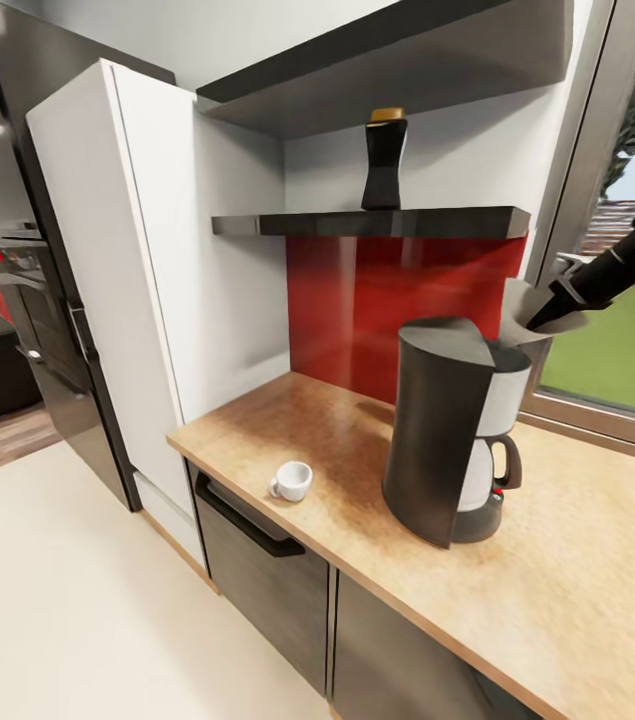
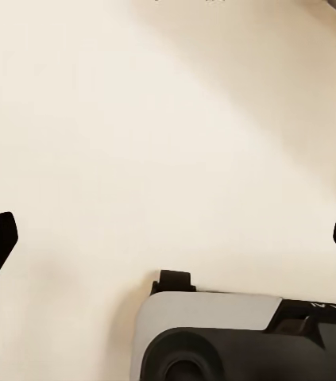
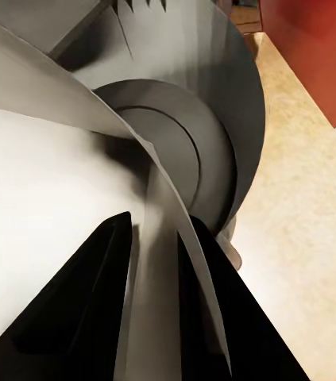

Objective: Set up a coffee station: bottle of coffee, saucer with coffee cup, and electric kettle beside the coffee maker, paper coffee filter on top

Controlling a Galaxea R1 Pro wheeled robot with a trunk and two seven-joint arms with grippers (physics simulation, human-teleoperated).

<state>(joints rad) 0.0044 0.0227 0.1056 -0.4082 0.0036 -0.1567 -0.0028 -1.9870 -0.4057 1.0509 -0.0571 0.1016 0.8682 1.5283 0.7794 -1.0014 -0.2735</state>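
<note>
Pinching one wall of the paper coffee filter [image 1: 525, 305] between closed fingers, the right gripper [image 1: 547, 315] holds it just above the coffee maker [image 1: 452, 425] near the counter's back edge; being thin and easily crushed, grip its rim lightly.

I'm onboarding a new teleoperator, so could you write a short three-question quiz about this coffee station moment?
1. True or false: the bottle of coffee stands on the countertop.
2. What does the right gripper hold? A) coffee cup B) paper coffee filter C) kettle
3. Fill in: the coffee cup sits on the countertop to the ____ of the coffee maker in the head view.

Key:
1. False; it is on the shelf above.
2. B; the jaws pinch the paper coffee filter over the coffee maker's top.
3. left
</note>
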